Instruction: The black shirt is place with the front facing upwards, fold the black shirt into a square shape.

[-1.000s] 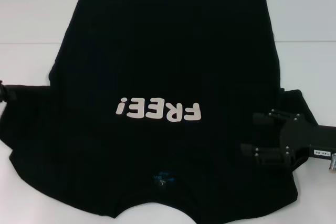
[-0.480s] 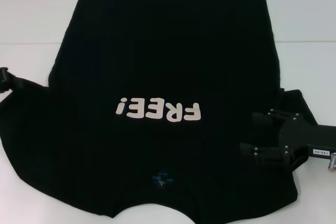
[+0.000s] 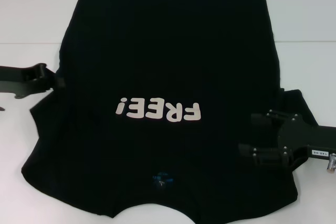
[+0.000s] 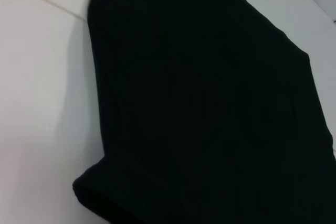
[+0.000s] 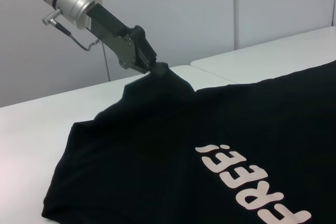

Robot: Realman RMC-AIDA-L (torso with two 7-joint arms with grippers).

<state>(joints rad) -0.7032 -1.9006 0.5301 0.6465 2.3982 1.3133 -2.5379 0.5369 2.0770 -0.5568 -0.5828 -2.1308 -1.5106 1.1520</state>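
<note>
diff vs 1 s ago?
Left tool, shut on the shirt's left sleeve, carried it inward over the body; that sleeve no longer lies spread flat. Right tool unchanged, open over the right sleeve. Shirt body and lettering unmoved.

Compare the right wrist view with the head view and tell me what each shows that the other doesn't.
Only the right wrist view shows the left gripper lifting a peak of sleeve cloth off the white table, with the arm's silver cuff and green light behind it.

Only the head view shows the right gripper, fingers spread over the opposite sleeve, the shirt's far hem, and the small blue neck label.

Both show the black shirt front up, its cream "FREE!" lettering, and the left gripper at the sleeve.
</note>
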